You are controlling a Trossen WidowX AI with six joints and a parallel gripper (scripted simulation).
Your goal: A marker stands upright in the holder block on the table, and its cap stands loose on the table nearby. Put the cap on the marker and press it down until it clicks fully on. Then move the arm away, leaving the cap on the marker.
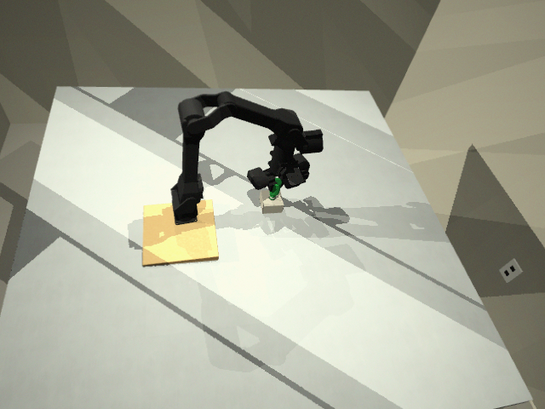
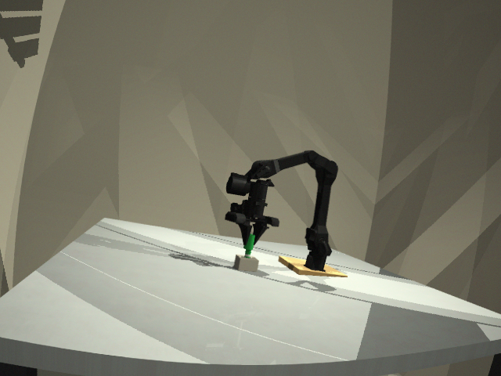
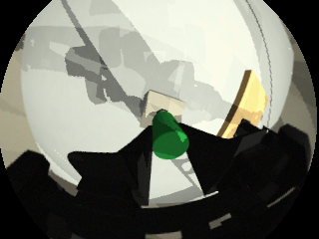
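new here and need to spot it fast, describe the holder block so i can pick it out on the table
Start at the black arm standing on the yellow base plate on the pale table. Follow the arm to its gripper, whose fingers pinch a green cap pointing down. Directly beneath sits the holder block, a small beige cube, the only boxy thing on the table apart from the flat yellow plate.

Marker mostly hidden under green cap, holder block partly covered in wrist view
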